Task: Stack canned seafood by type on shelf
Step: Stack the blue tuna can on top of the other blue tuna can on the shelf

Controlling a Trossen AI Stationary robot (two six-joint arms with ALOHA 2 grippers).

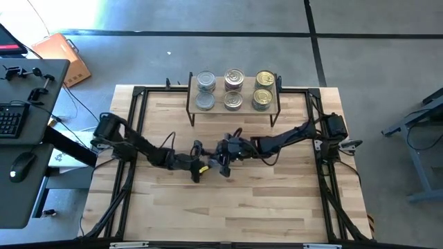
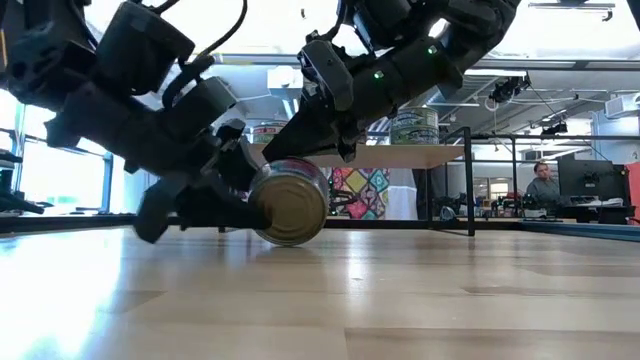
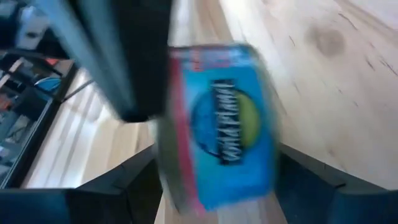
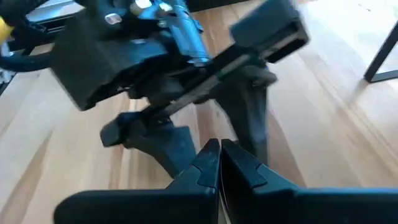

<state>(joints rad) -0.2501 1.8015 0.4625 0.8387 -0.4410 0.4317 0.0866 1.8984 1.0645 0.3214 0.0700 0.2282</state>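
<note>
Far left, beside the counter (image 1: 235, 207), stands a dark desk (image 1: 28, 138) with a keyboard (image 1: 8, 119) and a mouse (image 1: 23, 163); an orange case (image 1: 66, 57) lies on the floor behind it.

The left arm reaches in from the counter's left edge toward the middle; its tool (image 1: 208, 164) sits low over the wood, fingers (image 2: 160, 215) spread wide, with one tin (image 2: 290, 203) lying on its side between them; the low view shows the tin's round gold end facing the camera and its rim resting on the counter; the left wrist view shows the same tin's blue label (image 3: 227, 140) between the two dark fingers (image 3: 124, 186); whether the pads press the tin I cannot tell, but the jaws stand apart around it.

Just right of it, the right tool (image 1: 225, 149) hangs close above the tin, fingers (image 4: 214, 165) closed together on nothing; in the low view its tip comes down to the tin's top edge.

At the counter's far edge, the shelf (image 1: 234, 102) carries six tins (image 1: 234, 90) in three columns of two: plain grey tops left, pull-ring tops in the middle, gold tops right.

In the low view a person (image 2: 543, 185) sits at a screen in the room at far right.
</note>
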